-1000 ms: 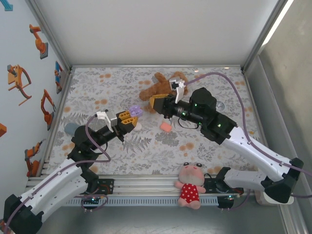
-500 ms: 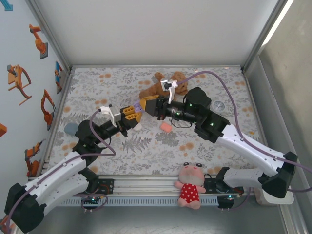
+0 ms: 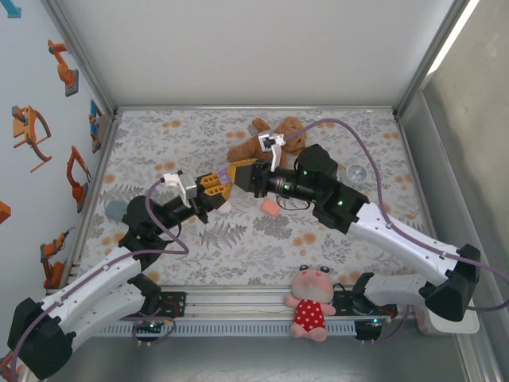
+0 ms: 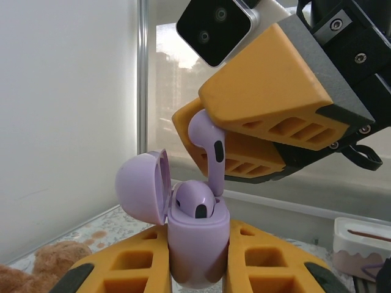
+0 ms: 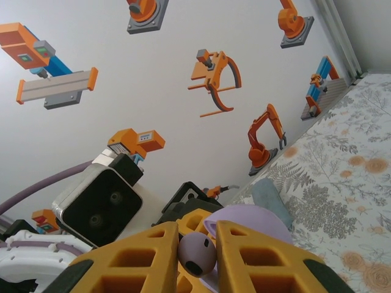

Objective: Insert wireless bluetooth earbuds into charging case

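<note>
Case: small pale purple plastic charging case (image 4: 195, 253), upright, round lid hinged open to the left, clamped between the left jaws.
Seated bud: pale purple earbud (image 4: 195, 201) resting in the case.
Held bud: second pale purple earbud (image 4: 208, 143), stem down, pinched in the right jaws just above the open case.

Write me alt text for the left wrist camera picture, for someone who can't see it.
The left gripper holds an open purple charging case upright, with one earbud seated inside. Above it, the right gripper pinches a second purple earbud, stem pointing down at the case's opening. A brown teddy bear lies at lower left.
</note>
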`<move>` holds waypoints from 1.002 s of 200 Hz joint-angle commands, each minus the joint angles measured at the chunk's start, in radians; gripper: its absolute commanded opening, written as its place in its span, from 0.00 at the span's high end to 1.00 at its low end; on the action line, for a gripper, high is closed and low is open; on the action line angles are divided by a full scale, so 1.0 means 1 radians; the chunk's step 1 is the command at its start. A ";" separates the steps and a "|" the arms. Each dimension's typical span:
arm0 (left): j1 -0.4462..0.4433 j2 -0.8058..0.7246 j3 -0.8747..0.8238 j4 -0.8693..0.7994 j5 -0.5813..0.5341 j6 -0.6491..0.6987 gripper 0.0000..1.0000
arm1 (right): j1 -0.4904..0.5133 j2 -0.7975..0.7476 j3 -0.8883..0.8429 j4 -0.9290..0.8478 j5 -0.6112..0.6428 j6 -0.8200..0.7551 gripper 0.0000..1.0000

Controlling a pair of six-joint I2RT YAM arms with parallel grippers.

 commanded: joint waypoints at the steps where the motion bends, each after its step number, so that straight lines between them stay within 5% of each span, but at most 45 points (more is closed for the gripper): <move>1: -0.003 -0.014 0.032 0.047 0.016 -0.006 0.98 | 0.006 0.001 -0.006 0.020 0.019 0.002 0.79; 200: -0.010 -0.001 -0.008 0.066 -0.003 -0.070 0.99 | 0.006 0.008 0.026 0.053 0.070 -0.011 0.79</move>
